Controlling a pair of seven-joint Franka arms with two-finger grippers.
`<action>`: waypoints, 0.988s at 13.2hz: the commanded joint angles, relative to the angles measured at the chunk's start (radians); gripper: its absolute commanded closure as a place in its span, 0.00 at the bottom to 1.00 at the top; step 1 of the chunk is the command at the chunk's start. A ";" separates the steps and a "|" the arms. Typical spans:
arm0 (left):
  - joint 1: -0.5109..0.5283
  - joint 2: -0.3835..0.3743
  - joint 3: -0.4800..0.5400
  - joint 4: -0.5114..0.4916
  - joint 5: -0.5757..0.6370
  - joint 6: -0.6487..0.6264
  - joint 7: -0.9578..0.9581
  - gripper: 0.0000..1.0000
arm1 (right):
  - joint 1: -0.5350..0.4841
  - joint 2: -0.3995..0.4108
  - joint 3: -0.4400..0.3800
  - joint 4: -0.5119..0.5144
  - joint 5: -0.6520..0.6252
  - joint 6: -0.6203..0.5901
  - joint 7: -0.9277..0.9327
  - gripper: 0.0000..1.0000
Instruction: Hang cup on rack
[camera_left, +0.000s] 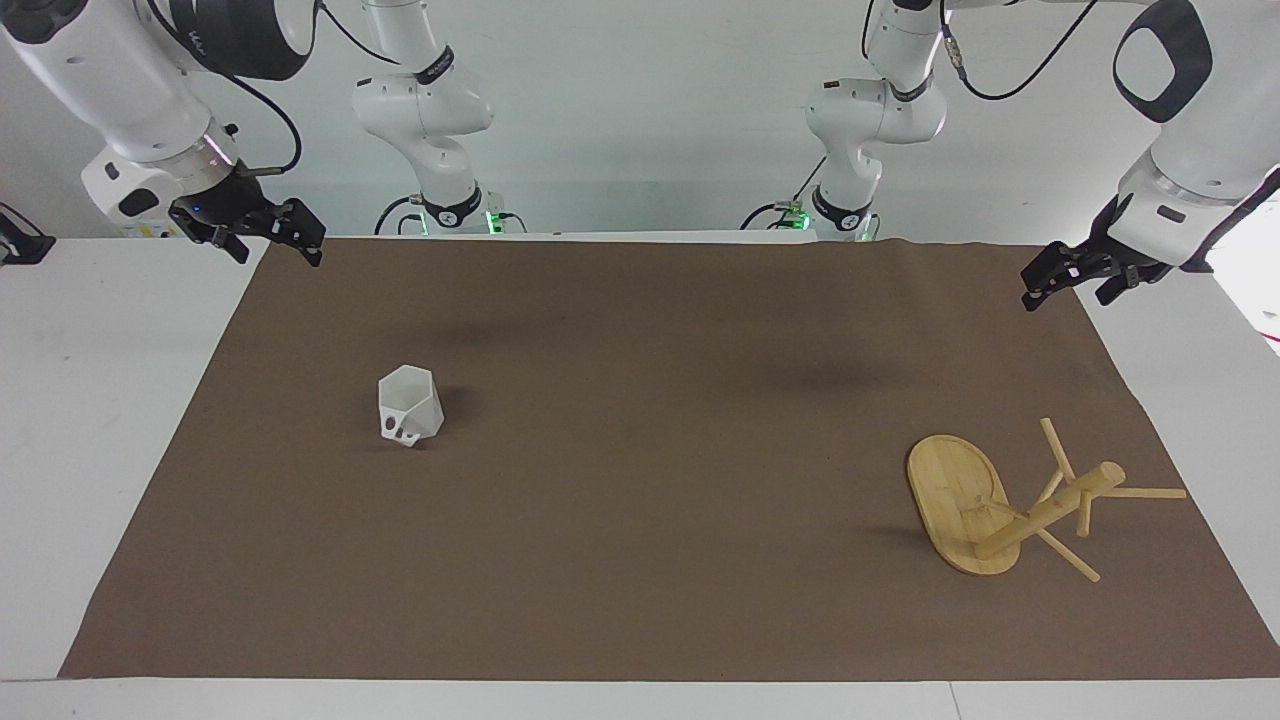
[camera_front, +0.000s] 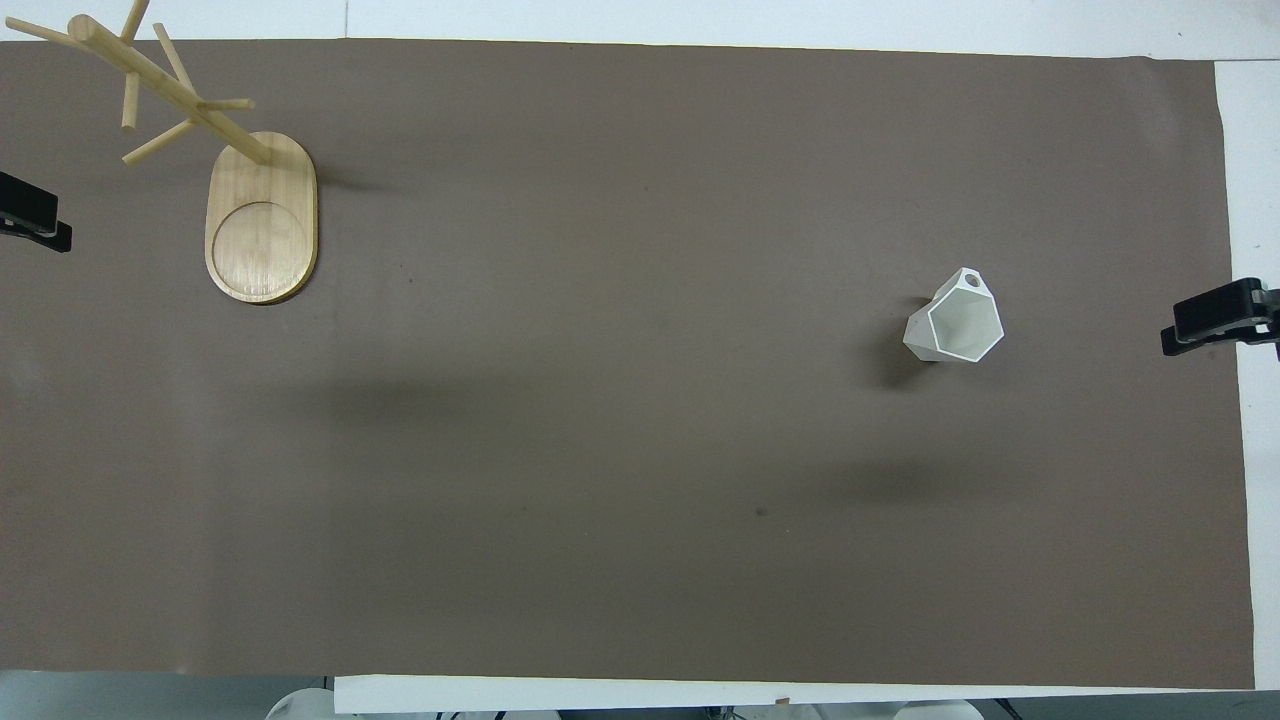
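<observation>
**Cup and rack at opposite ends of the mat, both arms waiting**

The cup (camera_left: 410, 405) stands upright on the brown mat (camera_left: 640, 560), toward the right arm's end of the table (camera_left: 110, 420) and roughly midway between the mat's edge nearest the robots and its farthest edge. Its hexagonal rim opens upward; the pierced handle points away from the robots. The rack (camera_left: 960, 500) stands toward the left arm's end, near the mat's corner farthest from the robots, with its oval base flat and its long axis running away from the robots. The post rises from the end of the base farther from the robots, and the pegs spread from its upper part.

The right gripper (camera_left: 265, 232) hangs over the mat's edge at its own end, jaws wide and empty. The left gripper (camera_left: 1075, 275) hangs over the mat's edge at its own end, likewise wide and empty. Both arms wait.

The deciding relation is judged to be this: the cup lies well apart from either gripper but clearly nearer the right one, whereas the rack lies nearer the left. A pick by the right arm therefore seems the likelier first step, followed by a carry along the table's length.

No brand, label or legible writing appears on the cup or rack.
</observation>
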 joint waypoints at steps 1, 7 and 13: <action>0.001 -0.014 0.003 -0.008 -0.007 -0.011 0.005 0.00 | -0.003 -0.016 0.002 -0.012 -0.016 0.007 0.004 0.00; 0.001 -0.014 0.003 -0.007 -0.009 -0.011 0.005 0.00 | 0.000 -0.028 -0.004 -0.015 -0.002 0.005 -0.086 0.00; 0.001 -0.014 0.003 -0.008 -0.009 -0.011 0.005 0.00 | -0.016 -0.016 -0.004 -0.014 0.056 0.094 -0.608 0.00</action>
